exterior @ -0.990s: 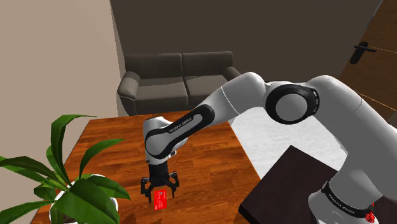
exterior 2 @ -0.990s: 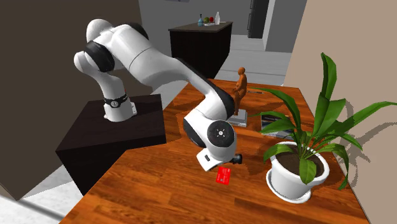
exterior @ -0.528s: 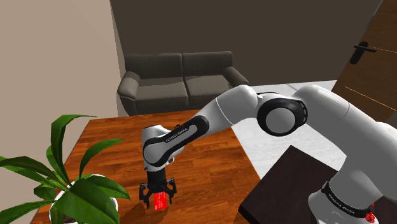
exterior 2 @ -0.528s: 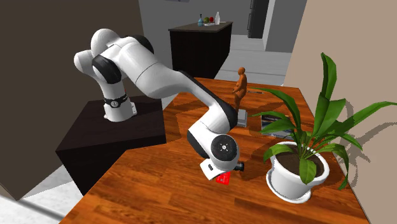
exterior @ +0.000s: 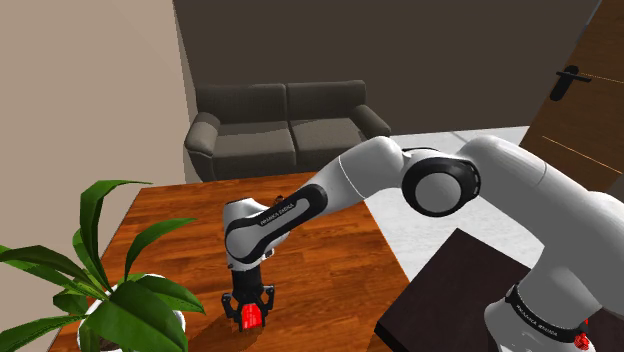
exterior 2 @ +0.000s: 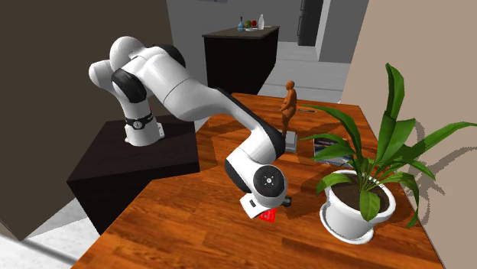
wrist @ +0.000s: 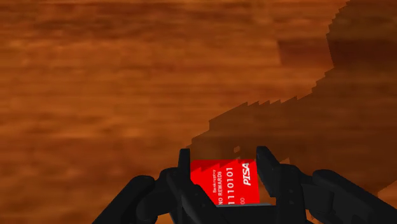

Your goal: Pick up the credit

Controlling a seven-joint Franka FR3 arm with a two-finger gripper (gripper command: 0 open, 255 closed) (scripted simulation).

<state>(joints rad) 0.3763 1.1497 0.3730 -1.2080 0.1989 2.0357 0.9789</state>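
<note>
Low over the wooden table, near the white potted plant, the black gripper is pointing straight down. Its two fingers are pressing in against opposite edges of the red credit card, clasping it between them. The card is showing white lettering to the wrist camera and sitting well apart from the brown figurine.

The red card has print you can actually make out in the wrist view: "PISA" as the brand, "NO REWARDS" and the digits "1110101", plus one tiny line I can't read. The arm has white lettering on its dark forearm band, too small to read.
</note>
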